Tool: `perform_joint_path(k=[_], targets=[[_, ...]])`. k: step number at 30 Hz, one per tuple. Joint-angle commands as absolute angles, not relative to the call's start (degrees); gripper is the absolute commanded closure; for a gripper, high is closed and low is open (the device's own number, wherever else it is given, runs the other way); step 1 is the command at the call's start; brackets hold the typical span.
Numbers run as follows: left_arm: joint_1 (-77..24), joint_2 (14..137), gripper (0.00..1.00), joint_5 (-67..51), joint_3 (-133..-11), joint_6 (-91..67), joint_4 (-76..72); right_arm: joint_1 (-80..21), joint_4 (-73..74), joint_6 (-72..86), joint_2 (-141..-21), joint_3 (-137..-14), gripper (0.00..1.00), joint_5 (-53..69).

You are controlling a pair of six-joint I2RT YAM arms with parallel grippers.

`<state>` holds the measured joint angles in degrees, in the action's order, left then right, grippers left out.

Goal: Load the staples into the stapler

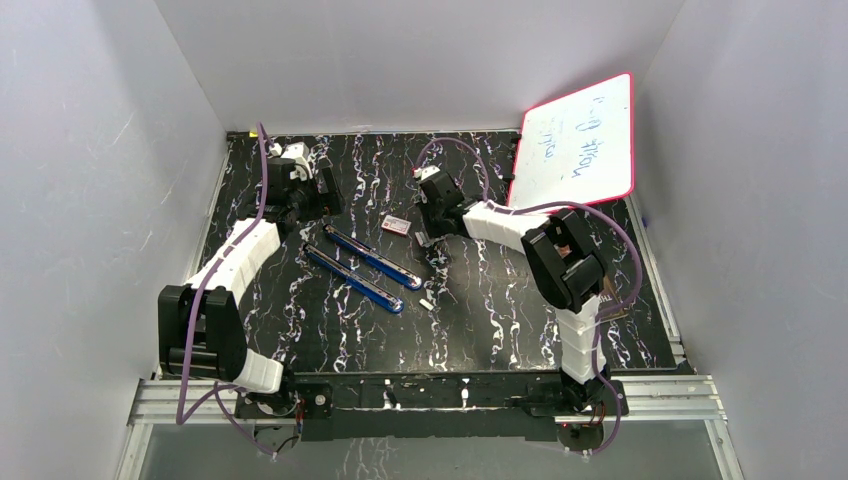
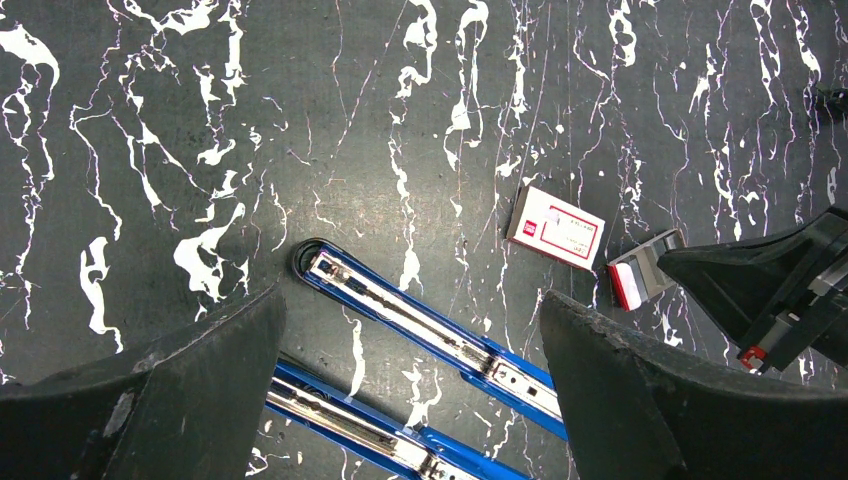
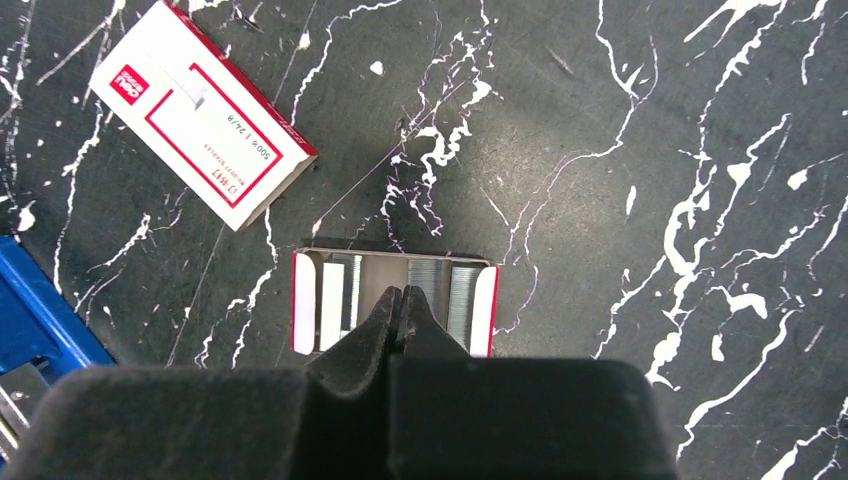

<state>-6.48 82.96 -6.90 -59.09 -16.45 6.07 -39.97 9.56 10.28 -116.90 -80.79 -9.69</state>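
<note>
Right fingers (image 3: 372, 340) hide middle of staples (image 3: 462, 300) (stapler (image 3: 38, 312) cropped at left edge).

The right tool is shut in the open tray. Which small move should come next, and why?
Probably lift the right tool slowly straight up: its fingers are shut among the staples in the tray, and the stapler lies open, awaiting a strip.

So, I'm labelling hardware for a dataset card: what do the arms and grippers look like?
The left arm and right arm have white link shells between bulky black joints. A purple cable loops along each. The left gripper has matt black, broad, scuffed fingers; the right gripper has black tapering ones.
</note>
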Motion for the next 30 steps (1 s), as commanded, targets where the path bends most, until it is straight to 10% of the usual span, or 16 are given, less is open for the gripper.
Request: perform_joint_path(k=[1, 30], targets=[[-6.19, 82.49, 0.03, -7.07, -61.17, -15.74, 6.35, -39.87, 9.48, 9.84, -112.19, -83.5, 1.0, -9.47], [-6.18, 82.44, 0.03, -6.99, -61.17, -15.73, 6.42, -39.88, 11.15, 11.19, -114.88, -84.68, 0.69, -5.36]])
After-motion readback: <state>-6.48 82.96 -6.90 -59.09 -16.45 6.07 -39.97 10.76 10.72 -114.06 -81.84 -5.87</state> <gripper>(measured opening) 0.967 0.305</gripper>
